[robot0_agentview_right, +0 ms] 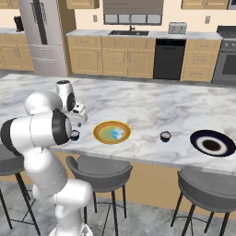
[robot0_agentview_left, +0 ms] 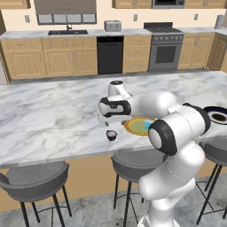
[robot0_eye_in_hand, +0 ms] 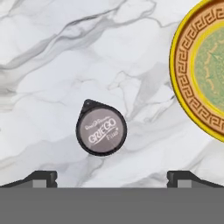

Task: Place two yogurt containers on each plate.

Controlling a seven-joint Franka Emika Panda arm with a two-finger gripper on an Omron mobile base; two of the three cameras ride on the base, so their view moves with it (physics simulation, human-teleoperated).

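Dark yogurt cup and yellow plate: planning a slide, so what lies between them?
Bare marble counter between cup and plate, in the hand view.

Marble island counter (robot0_agentview_left: 48,115) with grey stools (robot0_agentview_left: 33,179), wooden cabinets (robot0_agentview_left: 48,60) (black dishwasher (robot0_agentview_left: 110,54) between), steel fridge (robot0_agentview_right: 44,34) behind

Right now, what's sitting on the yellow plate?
One light blue yogurt tub sits on the yellow plate. In the left base view, the arm covers part of that plate, so anything behind the arm is hidden there.

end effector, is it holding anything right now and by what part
Nothing is held. The end effector is open above the dark yogurt cup, which sits on the counter.
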